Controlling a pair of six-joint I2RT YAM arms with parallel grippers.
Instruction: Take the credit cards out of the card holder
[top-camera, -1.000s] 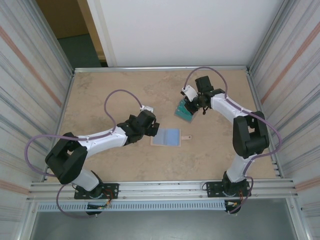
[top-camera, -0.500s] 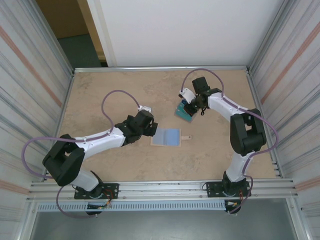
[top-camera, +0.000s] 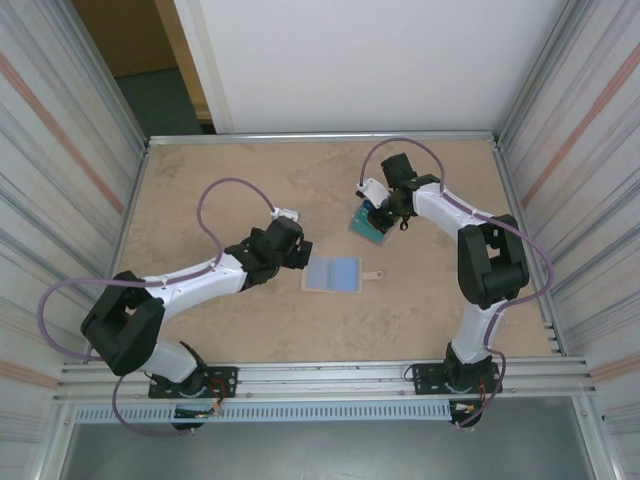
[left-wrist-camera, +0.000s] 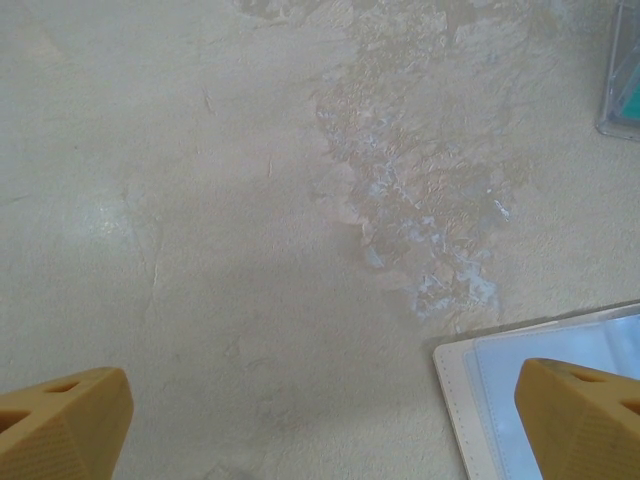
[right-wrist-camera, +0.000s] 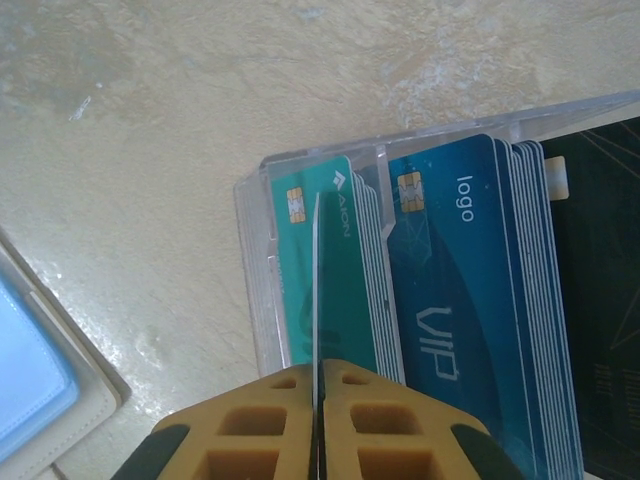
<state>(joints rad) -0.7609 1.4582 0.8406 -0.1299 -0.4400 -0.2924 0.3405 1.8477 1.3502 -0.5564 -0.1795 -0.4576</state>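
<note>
Looking down from the top camera, I had my right pincer (top-camera: 381, 214) low over the clear tray (top-camera: 366, 228) toward the far right of the table (top-camera: 200, 190). It was well apart from the holder (top-camera: 333, 274), which lay open near the middle, pale blue face up, and my left pincer (top-camera: 298, 257) sat just beside the holder's left edge. At my left wrist, the left pincer stood released with its jaws wide; the holder's corner showed by one finger (left-wrist-camera: 585, 410), and I could not tell whether they touched. At my right wrist, the right pincer was clenched on one teal card (right-wrist-camera: 315, 280), seen edge-on. It stood upright over the teal cards (right-wrist-camera: 348, 300) in the tray's left compartment, with blue ones next and black beyond; the holder's corner showed at lower left. I judged the step to be setting this card in with its fellows. To do it well I needed to keep the card square to the stack and clear of the divider. Then I had to lower it until its edge rested in the compartment and ease the jaws apart, so that it leaned onto the stack rather than tipping out.
</note>
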